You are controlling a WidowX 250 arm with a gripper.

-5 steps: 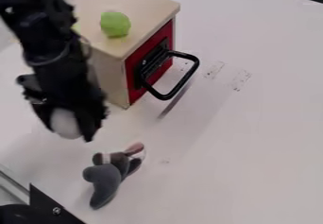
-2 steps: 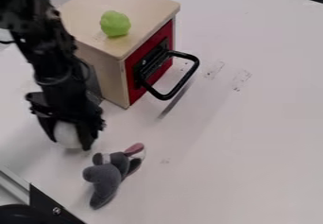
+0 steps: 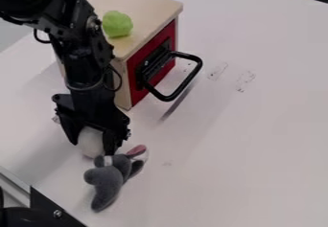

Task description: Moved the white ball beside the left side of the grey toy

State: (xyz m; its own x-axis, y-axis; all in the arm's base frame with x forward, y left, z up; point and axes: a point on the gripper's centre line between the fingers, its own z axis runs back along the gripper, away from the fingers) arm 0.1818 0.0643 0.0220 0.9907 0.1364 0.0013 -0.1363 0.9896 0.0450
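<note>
Here, in the camera view, the pincer (image 3: 94,148) pinches the white ball (image 3: 89,141) just up and left of the grey toy (image 3: 108,177). Toward the tabletop's (image 3: 224,173) lower-left edge is probably the way to its left side.

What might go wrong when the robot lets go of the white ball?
The white ball is round, so it might roll away across the table once the gripper opens.

The gripper is right up by the grey toy's head end, so opening could bump the toy and shove it out of place.
</note>
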